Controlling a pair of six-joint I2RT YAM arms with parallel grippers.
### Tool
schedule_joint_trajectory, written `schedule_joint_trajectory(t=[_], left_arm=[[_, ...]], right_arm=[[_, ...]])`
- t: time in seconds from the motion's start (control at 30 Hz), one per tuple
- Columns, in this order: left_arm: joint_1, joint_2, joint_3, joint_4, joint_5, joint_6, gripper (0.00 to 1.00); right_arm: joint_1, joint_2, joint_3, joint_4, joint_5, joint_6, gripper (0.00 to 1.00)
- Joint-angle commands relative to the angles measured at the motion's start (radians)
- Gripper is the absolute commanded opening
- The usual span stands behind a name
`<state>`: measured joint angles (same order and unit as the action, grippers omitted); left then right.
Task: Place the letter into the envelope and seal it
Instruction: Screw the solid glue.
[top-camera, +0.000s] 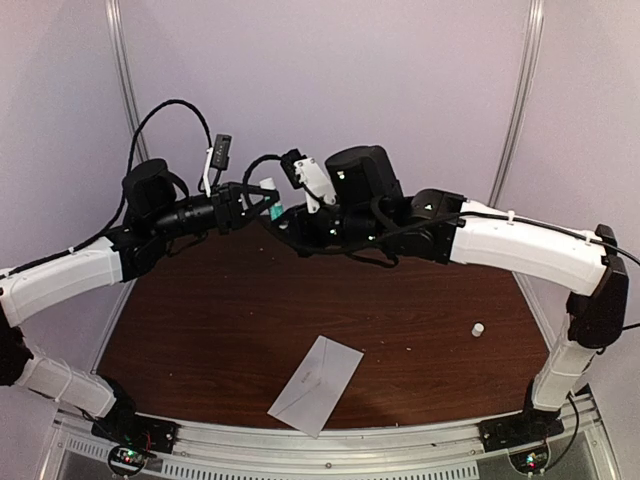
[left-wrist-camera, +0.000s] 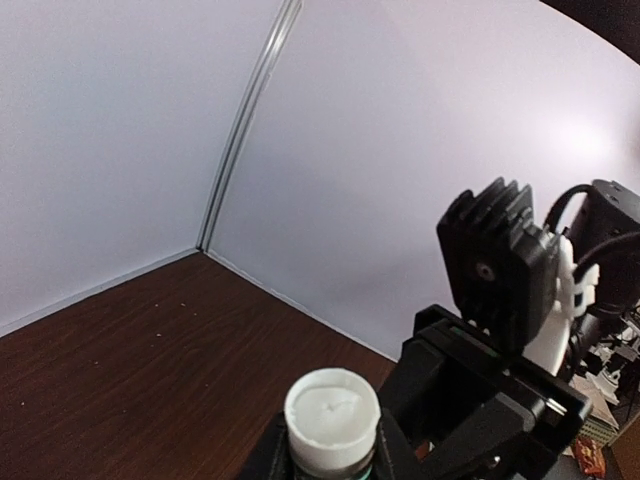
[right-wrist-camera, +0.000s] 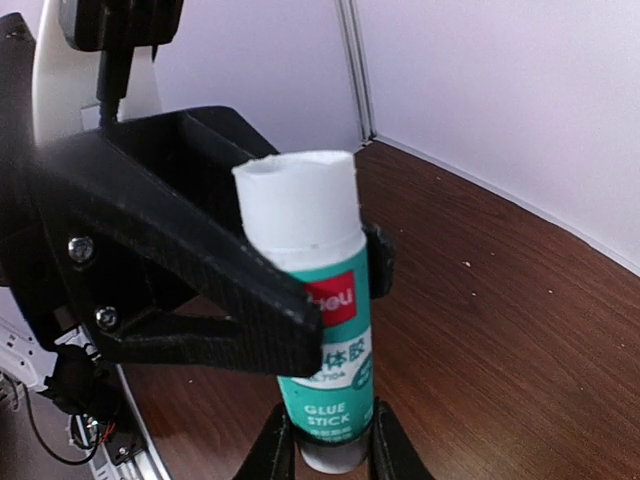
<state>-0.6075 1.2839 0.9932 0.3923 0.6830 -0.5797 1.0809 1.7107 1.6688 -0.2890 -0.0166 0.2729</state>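
The pale grey envelope (top-camera: 315, 385) lies flat near the table's front edge, its seam showing. The letter is hidden. Both arms are raised at the back of the table, far from the envelope, with a teal-and-white glue stick (top-camera: 272, 192) between them. My left gripper (top-camera: 262, 197) is shut on the stick's upper body, and its uncapped white top (left-wrist-camera: 332, 415) pokes up between the left fingers (left-wrist-camera: 268, 458). My right gripper (right-wrist-camera: 328, 452) is shut on the stick's base, below the teal label (right-wrist-camera: 335, 360). The left gripper's fingers (right-wrist-camera: 200, 290) cross in front of the stick.
A small white cap (top-camera: 478, 328) stands on the brown table (top-camera: 420, 300) at the right. Pale walls with metal corner strips (top-camera: 125, 80) close in the back. Cables (top-camera: 170, 110) loop above the left arm.
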Motion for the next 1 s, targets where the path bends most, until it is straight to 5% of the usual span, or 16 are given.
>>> schedule_joint_trajectory(t=[0.0,0.23,0.6,0.77,0.97], left_arm=[[-0.02,0.017,0.003,-0.051,-0.055,0.034,0.0],[-0.02,0.055,-0.004,-0.047,-0.051,-0.004,0.0],[-0.018,-0.015,0.021,-0.108,-0.101,0.125,0.0],[-0.018,-0.055,0.019,-0.101,-0.068,0.196,0.0],[-0.021,-0.037,0.033,-0.017,0.199,0.193,0.0]], right_arm=[[0.028,0.132,0.157,-0.193,0.384,0.062,0.0],[0.05,0.217,0.249,-0.219,0.43,0.12,0.0],[0.039,-0.064,-0.124,0.077,0.13,0.047,0.7],[0.009,-0.286,-0.339,0.181,-0.055,0.035,0.81],[-0.044,-0.476,-0.518,0.337,-0.23,0.051,0.89]])
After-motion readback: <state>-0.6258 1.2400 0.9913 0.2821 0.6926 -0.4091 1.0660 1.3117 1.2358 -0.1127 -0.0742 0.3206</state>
